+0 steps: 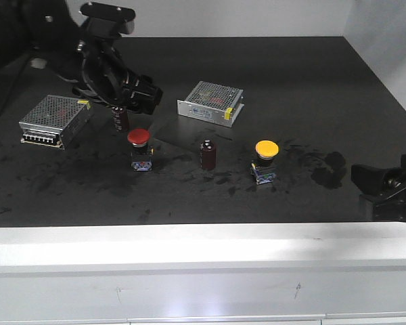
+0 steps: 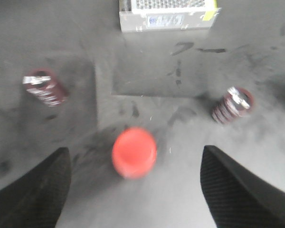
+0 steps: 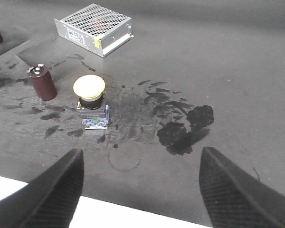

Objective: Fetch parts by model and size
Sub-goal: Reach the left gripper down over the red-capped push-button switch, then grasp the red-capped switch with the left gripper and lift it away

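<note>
Your red-capped switch [image 1: 139,150] stands upright on the dark surface [image 1: 291,74], left of centre. The yellow-capped switch [image 1: 265,161] stands to its right, with a dark red capacitor [image 1: 208,154] between them. Your left pincer [image 2: 134,164] hangs over the red cap, spread wide, a finger to either side in the wrist view. Your right pincer [image 3: 141,156] is spread too, raised at the near right edge, with the yellow-capped switch ahead of it. Two perforated metal boxes [image 1: 210,101] lie further back.
</note>
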You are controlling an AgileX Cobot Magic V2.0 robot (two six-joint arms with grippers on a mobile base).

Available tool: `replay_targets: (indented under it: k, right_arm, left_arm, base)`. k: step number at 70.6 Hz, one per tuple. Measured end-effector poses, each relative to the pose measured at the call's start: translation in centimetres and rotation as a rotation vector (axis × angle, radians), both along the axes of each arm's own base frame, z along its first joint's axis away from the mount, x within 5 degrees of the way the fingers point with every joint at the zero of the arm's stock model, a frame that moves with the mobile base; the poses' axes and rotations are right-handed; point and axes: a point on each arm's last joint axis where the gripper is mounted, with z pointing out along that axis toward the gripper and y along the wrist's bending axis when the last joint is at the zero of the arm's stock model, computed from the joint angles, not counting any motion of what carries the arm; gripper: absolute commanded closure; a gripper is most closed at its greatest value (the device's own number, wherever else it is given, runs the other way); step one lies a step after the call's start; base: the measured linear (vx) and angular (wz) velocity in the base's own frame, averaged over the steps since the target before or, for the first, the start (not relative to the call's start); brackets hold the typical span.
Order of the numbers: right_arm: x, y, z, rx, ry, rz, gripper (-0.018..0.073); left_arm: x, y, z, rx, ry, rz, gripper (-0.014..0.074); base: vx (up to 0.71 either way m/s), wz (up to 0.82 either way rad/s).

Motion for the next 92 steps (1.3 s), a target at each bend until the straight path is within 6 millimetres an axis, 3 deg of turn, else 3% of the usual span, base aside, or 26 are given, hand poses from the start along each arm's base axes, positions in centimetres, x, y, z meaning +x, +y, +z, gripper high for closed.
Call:
replay_targets:
  k: [23,48,66,77,92]
  right_arm:
    - [0.0,0.0,0.0,0.0,0.0,0.0,0.0062]
    - [0.0,0.0,0.0,0.0,-0.001,0.0,0.0062]
    - [0.0,0.0,0.0,0.0,-0.001,0.0,0.0062]
    - [0.0,0.0,0.0,0.0,0.0,0.0,0.0062]
    - [0.0,0.0,0.0,-0.001,0.004,0.0,0.0062]
  left_arm:
    - [2.9,-0.8,-3.3,0.06,0.121,0.044,0.0052]
    - [3.5,-1.2,-5.7,0.069,0.212,0.05,0.0057]
    - [3.8,-1.7,-7.4,0.053,0.271,0.051,0.0129]
    - [4.1,-1.8,-8.5,0.052,0.297,0.069,0.0249]
    - [3.9,-1.8,-7.7,0.04,0.281,0.07,0.0533]
  base:
    - [0.0,0.0]
    - [0.0,0.0]
    - [0.0,0.0]
    - [0.0,0.0]
    - [0.0,0.0]
